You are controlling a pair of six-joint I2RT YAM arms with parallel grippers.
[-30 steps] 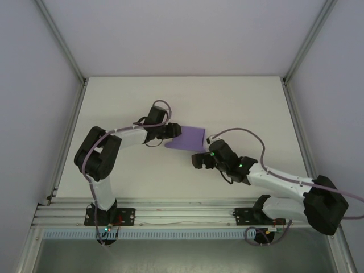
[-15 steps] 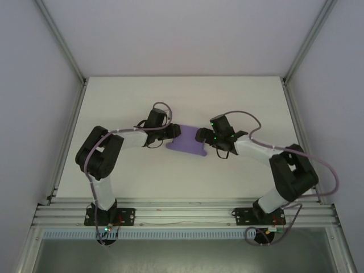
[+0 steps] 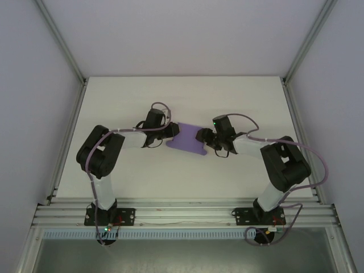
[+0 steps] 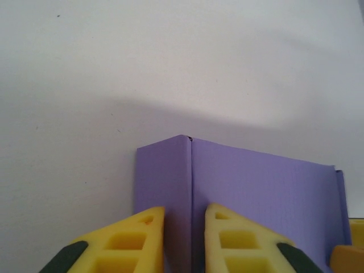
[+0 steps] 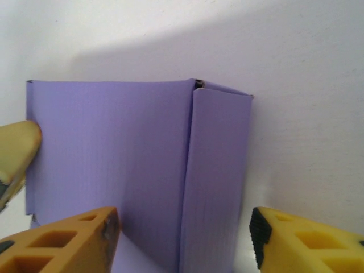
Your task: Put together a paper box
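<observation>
We see left gripper (image 4: pixel 185 213) nearly closed, yellow ribbed fingers (image 4: pixel 142 242) pinching upright fold of paper box (image 3: pixel 189 142). Right gripper (image 5: pixel 183 219) spread wide, straddling box end. Box is matte purple thin card, mid-table (image 3: pixel 239 102); grippers at its 9 and 3 o'clock.

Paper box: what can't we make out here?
- Top external: paper box flaps too small; its ends are hidden by the left gripper and right gripper.
- Left wrist: whether the left fingers touch the box; the bottom edge cuts that off.
- Right wrist: the box's lower edge, behind the right fingers.
</observation>
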